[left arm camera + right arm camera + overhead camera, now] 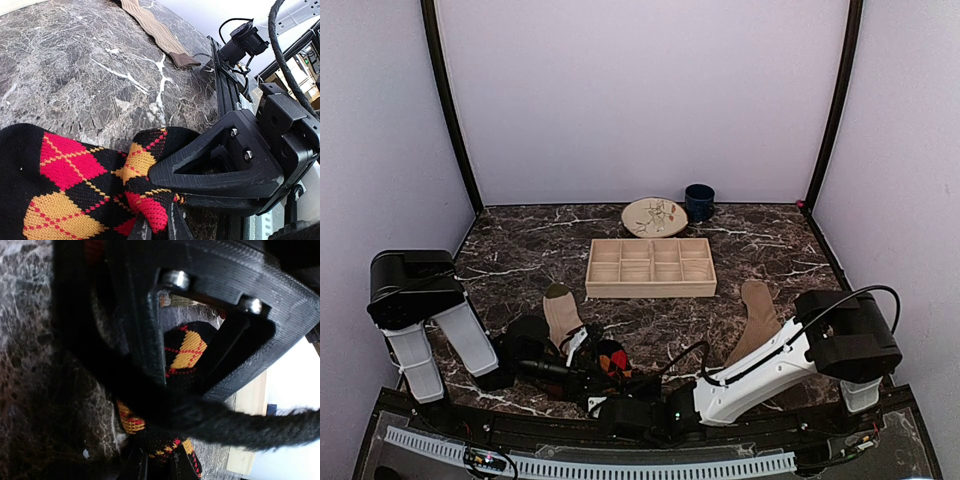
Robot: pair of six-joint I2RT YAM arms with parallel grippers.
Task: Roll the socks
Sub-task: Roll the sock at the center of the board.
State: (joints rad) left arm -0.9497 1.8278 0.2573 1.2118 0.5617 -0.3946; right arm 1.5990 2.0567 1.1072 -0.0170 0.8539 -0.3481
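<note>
lying near divided wooden tray (650, 291), tan sock (758, 312), blue mug (699, 203) beside plate (654, 217)

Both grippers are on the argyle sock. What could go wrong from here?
1. The left gripper and right gripper pinch the argyle sock almost nose to nose; rolling could knock them together.
2. A black cable hangs across the right wrist view, close to the fingers, and might snag.

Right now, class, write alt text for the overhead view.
The left gripper and right gripper meet on a black argyle sock on a dark marble table. A beige sock lies left of it, a tan sock right, a wooden tray behind.
</note>
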